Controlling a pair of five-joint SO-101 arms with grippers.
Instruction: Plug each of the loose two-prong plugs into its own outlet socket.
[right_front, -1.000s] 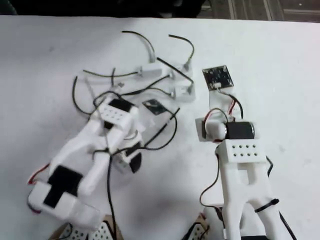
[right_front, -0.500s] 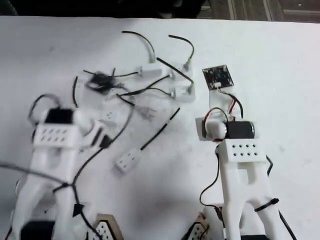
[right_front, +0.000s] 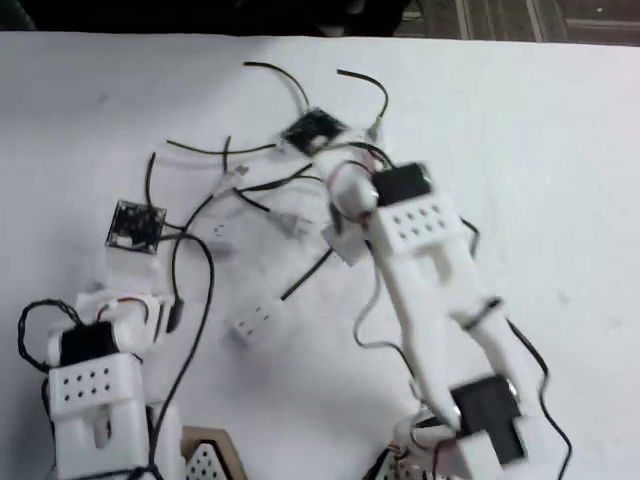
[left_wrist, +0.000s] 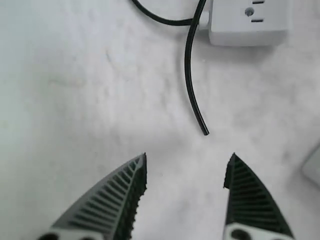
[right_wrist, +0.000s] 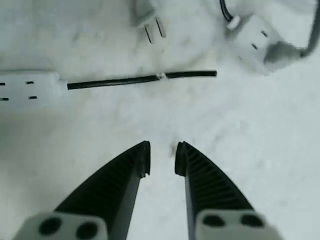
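Right gripper (right_wrist: 161, 159) barely parted, empty, low over table (right_wrist: 70, 135). Two-prong plug (right_wrist: 152, 27) lies loose just beyond, prongs bare, near outlet socket (right_wrist: 27, 87). Left gripper (left_wrist: 186, 167) spread wide, empty. One plug seen seated; other plugging apparently left.

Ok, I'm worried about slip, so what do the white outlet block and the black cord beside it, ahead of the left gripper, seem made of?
The outlet block looks like hard white plastic, smooth and matt, with crisp moulded edges and slots. The black cord seems rubber or vinyl sheathed, from its soft curve; which is unclear.
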